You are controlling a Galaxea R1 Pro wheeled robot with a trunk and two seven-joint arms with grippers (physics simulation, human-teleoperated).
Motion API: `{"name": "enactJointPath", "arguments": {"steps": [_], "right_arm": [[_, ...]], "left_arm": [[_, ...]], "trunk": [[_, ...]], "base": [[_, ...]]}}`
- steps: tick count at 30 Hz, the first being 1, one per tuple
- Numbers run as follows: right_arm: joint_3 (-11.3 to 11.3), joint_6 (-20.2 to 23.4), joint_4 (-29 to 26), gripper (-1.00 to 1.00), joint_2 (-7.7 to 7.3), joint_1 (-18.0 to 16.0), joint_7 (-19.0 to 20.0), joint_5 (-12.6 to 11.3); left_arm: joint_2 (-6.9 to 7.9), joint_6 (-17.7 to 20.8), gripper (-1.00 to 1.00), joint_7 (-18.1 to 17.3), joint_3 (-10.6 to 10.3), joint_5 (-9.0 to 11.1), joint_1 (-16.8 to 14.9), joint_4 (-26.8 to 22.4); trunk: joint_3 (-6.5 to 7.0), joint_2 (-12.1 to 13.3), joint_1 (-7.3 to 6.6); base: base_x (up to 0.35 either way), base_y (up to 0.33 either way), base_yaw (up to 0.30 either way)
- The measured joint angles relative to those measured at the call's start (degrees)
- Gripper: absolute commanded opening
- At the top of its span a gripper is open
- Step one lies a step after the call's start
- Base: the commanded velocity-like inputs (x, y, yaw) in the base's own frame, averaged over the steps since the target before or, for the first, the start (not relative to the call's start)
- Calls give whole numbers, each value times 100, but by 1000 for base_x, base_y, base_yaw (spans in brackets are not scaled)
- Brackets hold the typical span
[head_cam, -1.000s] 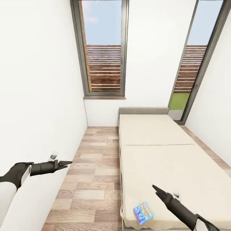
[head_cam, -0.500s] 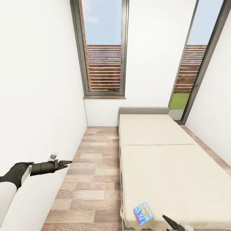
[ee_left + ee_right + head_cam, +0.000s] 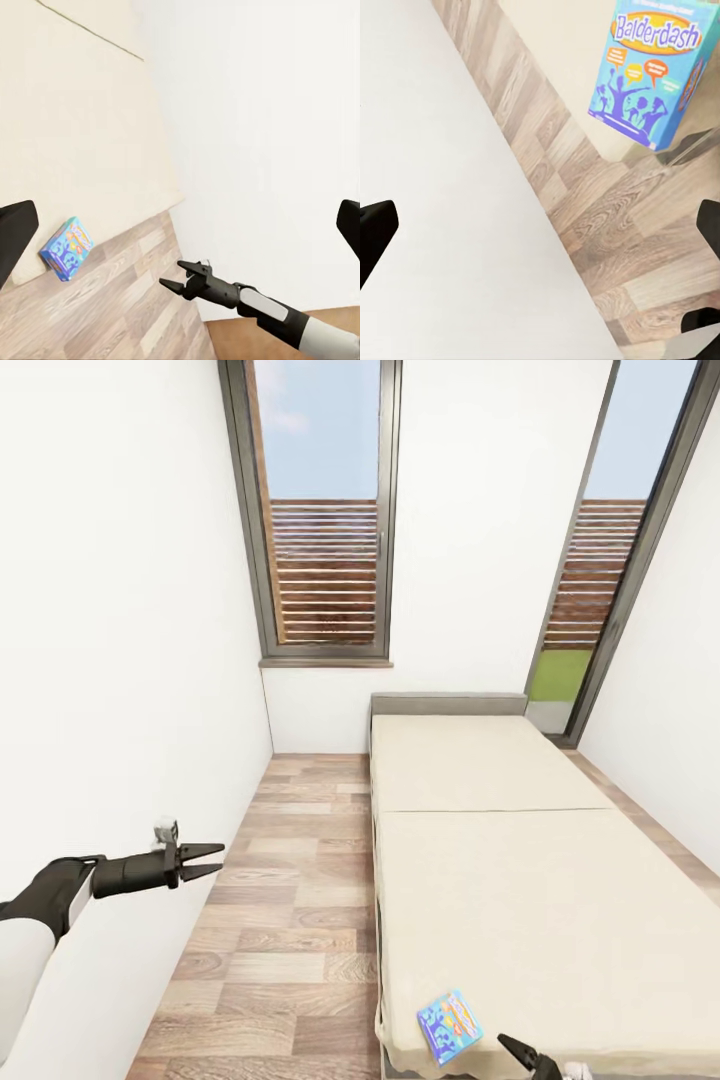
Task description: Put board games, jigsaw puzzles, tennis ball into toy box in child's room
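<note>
Board game (image 3: pixel 449 1025): a small flat box, mostly blue, with an orange band across its lid carrying the word "Balderdash", purple figures and orange speech bubbles below it. It lies flat on the beige mattress of the bed (image 3: pixel 520 880), close to the corner at the foot end, turned a little askew to the mattress edge. From the right wrist camera the box (image 3: pixel 656 71) sits ahead of the fingers and off to one side, with the wood-plank floor (image 3: pixel 290 920) just beyond the mattress corner.

Just beside the box, towards the foot edge of the mattress, is the right gripper (image 3: pixel 524 1054), low and apart from the box. Its two dark fingers look slightly parted and nothing is between them, though so little of it shows in the head view that I would not swear to how wide. In the left wrist view the same gripper (image 3: pixel 174 274) shows with fingers spread and bare, the box (image 3: pixel 67 247) off beyond it on the mattress edge.

Well away from the box, out over the floor beside the white wall (image 3: pixel 120 660), is the left gripper (image 3: pixel 206 860). Its fingers are clearly spread in a narrow fork and it carries nothing. The bed runs away ahead of both grippers to a low grey headboard (image 3: pixel 448 705) under a tall dark-framed window (image 3: pixel 322 510).
</note>
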Motion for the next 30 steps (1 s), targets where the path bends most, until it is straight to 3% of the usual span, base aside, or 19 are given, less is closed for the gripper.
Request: {"name": "enactJointPath", "arguments": {"steps": [4, 10, 13, 21, 30], "right_arm": [[-21, 94, -6, 100, -18, -36, -5, -58], [-33, 504, 32, 100, -68, -337, -44, -700], [-33, 612, 34, 100, -62, -466, -62, -846], [-35, 689, 59, 100, -61, -553, -70, -912], [-38, 1326, 92, 100, -2, -590, -73, -952]], "left_arm": [[-57, 23, 100, 0, -7, -7, -13, -90], [-94, 23, 100, 0, -7, -11, -16, -147], [-160, 13, 100, 0, -5, -15, -13, -152], [-215, 5, 100, 0, -12, -20, -9, -154], [-255, -3, 100, 0, -12, -20, -8, -155]], "trunk": [[-72, -161, 88], [-163, -364, 199], [-163, -364, 199], [-163, -364, 199], [-325, -724, 396]], "base": [[0, 0, 0], [0, 0, 0], [0, 0, 0], [0, 0, 0], [0, 0, 0]]}}
